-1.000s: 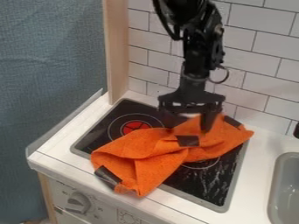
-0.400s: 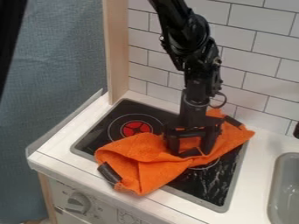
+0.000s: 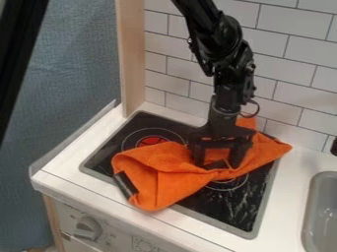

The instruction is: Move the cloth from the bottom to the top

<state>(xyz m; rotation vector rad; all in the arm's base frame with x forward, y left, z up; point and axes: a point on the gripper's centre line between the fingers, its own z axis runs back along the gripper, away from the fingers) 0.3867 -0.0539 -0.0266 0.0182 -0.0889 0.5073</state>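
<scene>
Lying from near left to far right on the stove [image 3: 230,209], the orange cloth [image 3: 161,170] looks soft and light. The gripper [image 3: 216,164] has its fingers apart, perhaps touching the middle fold, good to pinch.

In front of you, a black stove top [image 3: 237,216] with a red-centred burner [image 3: 152,141] was set into the white surface [image 3: 66,172]. You had a grey sink [image 3: 322,211] near its right side, white wall tiles [image 3: 293,64] behind, and a knob [image 3: 87,227] below.
</scene>
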